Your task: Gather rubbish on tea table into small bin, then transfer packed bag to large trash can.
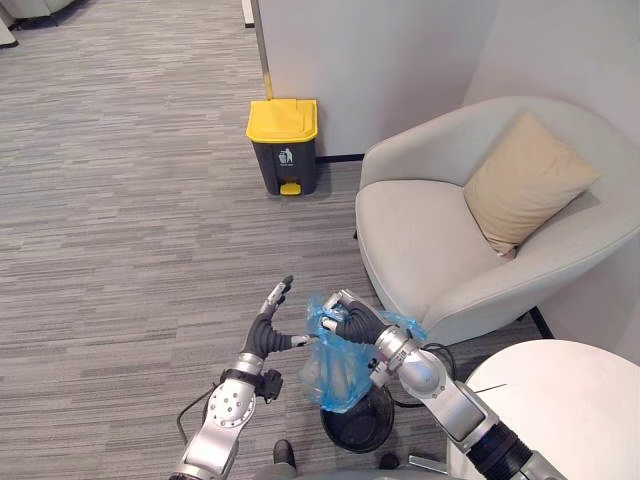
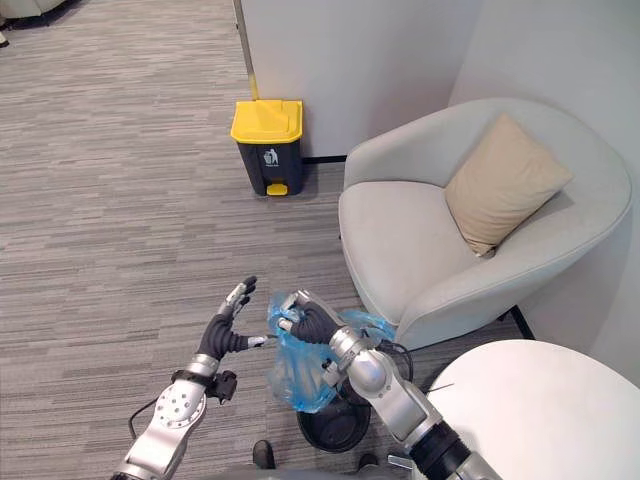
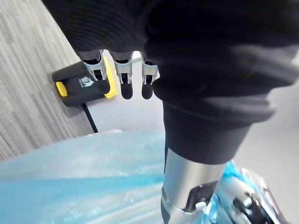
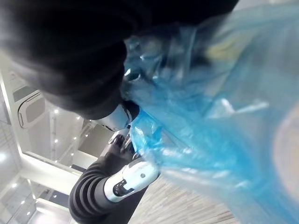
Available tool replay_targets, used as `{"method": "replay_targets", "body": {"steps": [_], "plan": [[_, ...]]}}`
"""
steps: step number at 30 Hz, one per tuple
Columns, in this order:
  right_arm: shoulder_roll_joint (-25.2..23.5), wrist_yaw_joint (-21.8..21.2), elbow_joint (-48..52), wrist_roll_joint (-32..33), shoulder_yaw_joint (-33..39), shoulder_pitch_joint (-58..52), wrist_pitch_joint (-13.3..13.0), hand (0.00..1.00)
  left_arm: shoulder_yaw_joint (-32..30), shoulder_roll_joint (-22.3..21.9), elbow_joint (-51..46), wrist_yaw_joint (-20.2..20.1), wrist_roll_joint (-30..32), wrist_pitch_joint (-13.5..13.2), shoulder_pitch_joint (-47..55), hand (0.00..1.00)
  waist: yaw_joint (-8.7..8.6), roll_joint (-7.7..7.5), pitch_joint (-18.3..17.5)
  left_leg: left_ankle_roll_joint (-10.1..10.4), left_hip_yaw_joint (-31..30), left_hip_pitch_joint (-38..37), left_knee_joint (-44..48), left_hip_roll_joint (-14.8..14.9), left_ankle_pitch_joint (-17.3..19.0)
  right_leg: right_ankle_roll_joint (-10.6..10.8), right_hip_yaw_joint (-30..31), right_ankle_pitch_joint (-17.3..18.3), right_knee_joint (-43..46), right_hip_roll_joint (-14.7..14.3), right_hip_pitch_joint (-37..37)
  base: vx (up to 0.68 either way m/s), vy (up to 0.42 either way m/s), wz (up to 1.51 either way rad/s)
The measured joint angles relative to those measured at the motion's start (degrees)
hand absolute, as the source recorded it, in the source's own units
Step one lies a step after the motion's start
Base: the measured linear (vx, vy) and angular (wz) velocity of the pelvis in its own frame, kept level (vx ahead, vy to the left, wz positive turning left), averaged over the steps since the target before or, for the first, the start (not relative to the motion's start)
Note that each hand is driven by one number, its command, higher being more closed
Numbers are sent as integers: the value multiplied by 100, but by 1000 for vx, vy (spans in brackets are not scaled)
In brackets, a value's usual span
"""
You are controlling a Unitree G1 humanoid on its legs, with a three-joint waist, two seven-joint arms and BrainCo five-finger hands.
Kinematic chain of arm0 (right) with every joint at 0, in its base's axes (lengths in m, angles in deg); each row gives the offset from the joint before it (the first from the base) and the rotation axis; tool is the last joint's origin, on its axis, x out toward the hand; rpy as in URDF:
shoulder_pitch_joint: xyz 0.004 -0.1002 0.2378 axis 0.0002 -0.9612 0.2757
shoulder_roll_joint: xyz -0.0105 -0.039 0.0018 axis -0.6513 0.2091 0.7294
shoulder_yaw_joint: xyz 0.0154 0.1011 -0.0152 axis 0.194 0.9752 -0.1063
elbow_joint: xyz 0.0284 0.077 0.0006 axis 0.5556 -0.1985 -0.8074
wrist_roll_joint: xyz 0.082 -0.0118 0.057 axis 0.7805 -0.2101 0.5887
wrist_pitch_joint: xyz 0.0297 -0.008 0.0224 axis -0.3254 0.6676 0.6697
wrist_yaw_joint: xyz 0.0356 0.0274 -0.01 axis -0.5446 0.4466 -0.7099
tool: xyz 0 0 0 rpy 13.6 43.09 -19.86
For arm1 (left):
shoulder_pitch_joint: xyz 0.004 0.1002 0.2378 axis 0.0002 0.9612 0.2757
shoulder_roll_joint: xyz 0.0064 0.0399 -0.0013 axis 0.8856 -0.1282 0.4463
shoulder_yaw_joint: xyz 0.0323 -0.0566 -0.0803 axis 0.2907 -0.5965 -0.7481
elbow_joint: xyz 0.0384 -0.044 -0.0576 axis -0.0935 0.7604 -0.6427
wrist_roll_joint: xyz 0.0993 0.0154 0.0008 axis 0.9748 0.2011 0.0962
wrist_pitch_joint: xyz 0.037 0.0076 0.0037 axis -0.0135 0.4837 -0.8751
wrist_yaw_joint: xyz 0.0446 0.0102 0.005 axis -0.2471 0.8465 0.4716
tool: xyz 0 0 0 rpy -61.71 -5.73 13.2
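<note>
Below, in the lower middle of the frame, we see the robot's right hand (image 1: 345,320) reaching in from the lower right. Its fingers are curled tight round the bunched top of a blue plastic bag (image 1: 335,378). The bag hangs from that grip, thin and crinkled, and we cannot make out what is inside it. Directly under it, at the bottom edge of the frame, a small black bin (image 1: 362,430) stands on the grey carpeted floor (image 1: 120,250). The bag's lower end overlaps the bin's rim from where we look, and we cannot tell whether the two touch.

Just left of the bag we see the left hand (image 1: 270,325), which holds nothing. Its fingers (image 3: 122,79) are straight and spread, pointing toward the top of the frame. Its thumb reaches sideways to the edge of the blue plastic.

In the upper middle of the frame stands the large trash can (image 1: 284,147), well apart from the bag. It is dark grey with a yellow lid, closed, and a yellow pedal at its foot, and it sits against a white wall (image 1: 380,60).

A pale grey armchair (image 1: 420,240) takes up the right side of the frame. A beige cushion (image 1: 525,185) leans in the corner of its seat. In the lower right corner we see part of a round white counter (image 1: 565,410), just beside the right arm.
</note>
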State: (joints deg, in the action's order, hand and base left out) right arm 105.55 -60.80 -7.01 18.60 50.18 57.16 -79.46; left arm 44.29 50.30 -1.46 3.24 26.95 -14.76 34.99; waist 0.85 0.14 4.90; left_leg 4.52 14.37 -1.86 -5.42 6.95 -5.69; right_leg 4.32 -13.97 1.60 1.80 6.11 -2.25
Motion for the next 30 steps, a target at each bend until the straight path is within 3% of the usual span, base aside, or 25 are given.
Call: {"method": "replay_targets", "body": {"steps": [8,16,30], "plan": [[181,-100,-1,129,-261,275,-55,100,645,246,2,-122,192,-56,-448,0,-14,99,-167,5,53,-4,-6,21,-3,-28,73,-104,-183,-44,-52,2,-2,-4],[222,-107,79,349,-371,713,-56,100,749,319,149,33,651,-23,-768,0,-16,43,-218,41,139,-48,-6,77,-28,-69,176,-175,-217,-114,-50,-11,-4,-7],[-129,-85,434,821,-386,1149,-57,100,308,-348,315,514,1032,142,-724,0,-9,9,-304,44,134,-100,-14,75,-37,-67,209,-175,-204,-115,-41,-17,4,-1]]}}
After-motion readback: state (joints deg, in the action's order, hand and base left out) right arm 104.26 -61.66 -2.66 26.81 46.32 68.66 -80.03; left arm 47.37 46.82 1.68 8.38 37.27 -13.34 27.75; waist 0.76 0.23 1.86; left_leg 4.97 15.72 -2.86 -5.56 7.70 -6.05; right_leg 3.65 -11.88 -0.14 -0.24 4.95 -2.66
